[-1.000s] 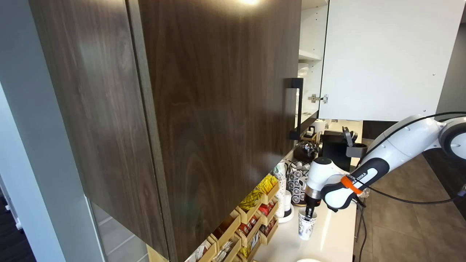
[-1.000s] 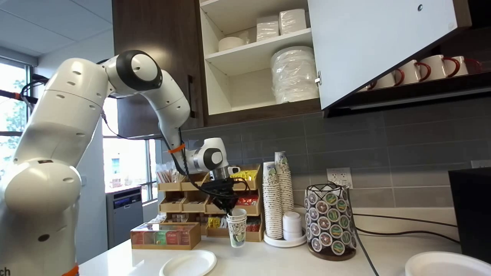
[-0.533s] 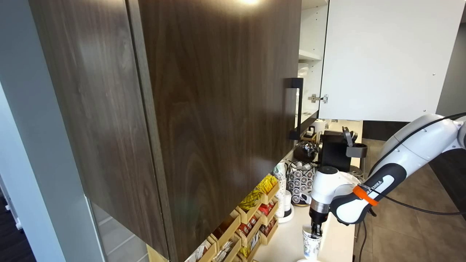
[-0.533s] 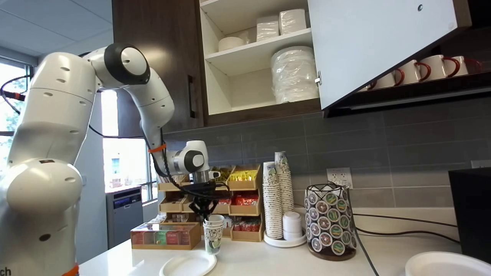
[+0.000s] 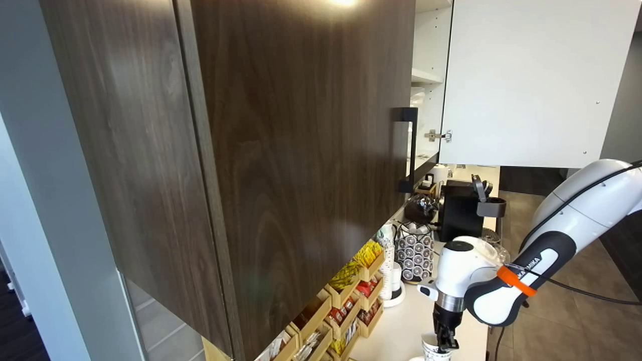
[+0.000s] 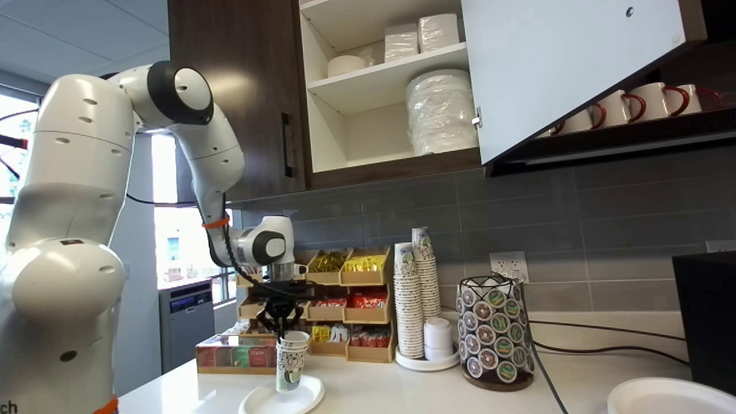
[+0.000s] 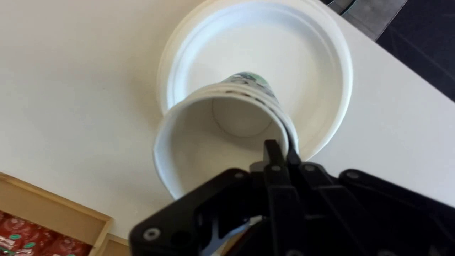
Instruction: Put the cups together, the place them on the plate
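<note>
While the gripper (image 7: 283, 150) pinches a rim between its fingers (image 7: 273, 153), the nested white cups (image 6: 291, 363) show plain insides and dark-and-green print outside. Their base is over the round white plate (image 7: 302, 53), whether touching I cannot tell.

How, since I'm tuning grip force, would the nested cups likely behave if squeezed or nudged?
The nested cups look thin-walled at the rim, so probably light and easily dented. Their taper to a narrower base suggests they could tip if bumped while standing unheld.
</note>
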